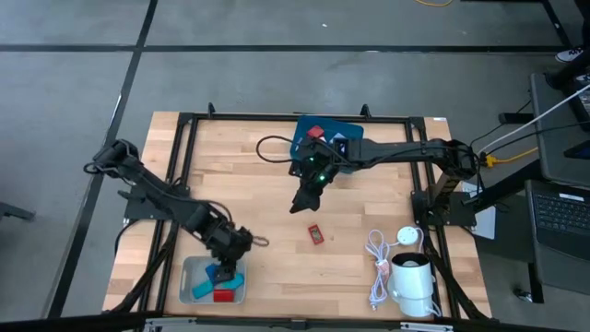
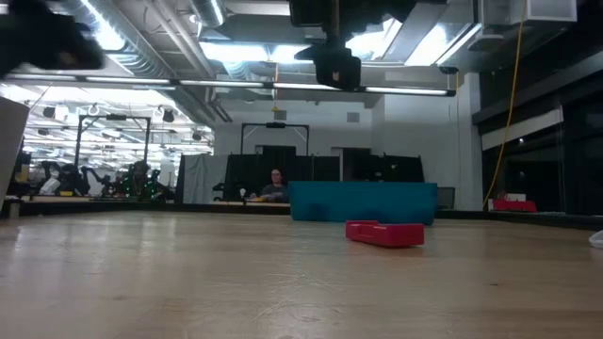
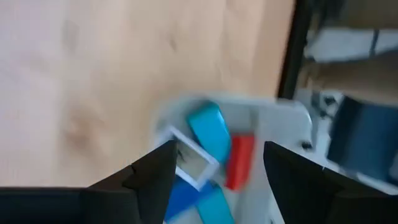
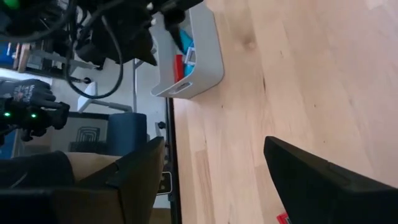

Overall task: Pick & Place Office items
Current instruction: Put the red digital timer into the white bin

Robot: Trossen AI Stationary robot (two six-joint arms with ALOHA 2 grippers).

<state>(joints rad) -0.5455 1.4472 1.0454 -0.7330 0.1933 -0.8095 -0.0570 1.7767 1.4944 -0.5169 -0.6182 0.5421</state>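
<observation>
A white tray (image 1: 189, 277) at the table's near left holds blue pieces (image 3: 210, 129), a red piece (image 3: 239, 160) and a white-edged piece (image 3: 194, 163). My left gripper (image 3: 217, 165) hangs open just above the tray, its fingers on either side of these pieces; whether one finger touches the white-edged piece, I cannot tell. A flat red piece (image 1: 315, 233) lies on the wood mid-table. My right gripper (image 1: 302, 201) hovers open above the table, just beyond it. Another red piece (image 1: 315, 132) sits on a blue tray (image 1: 343, 132) at the far edge.
A coiled white cable (image 1: 376, 267) and a white cylindrical device (image 1: 412, 281) sit at the near right. A black cord (image 1: 269, 148) loops by the blue tray. Bare wood lies between the two trays. Beyond the table's near edge, a gloved hand (image 4: 28, 109) shows.
</observation>
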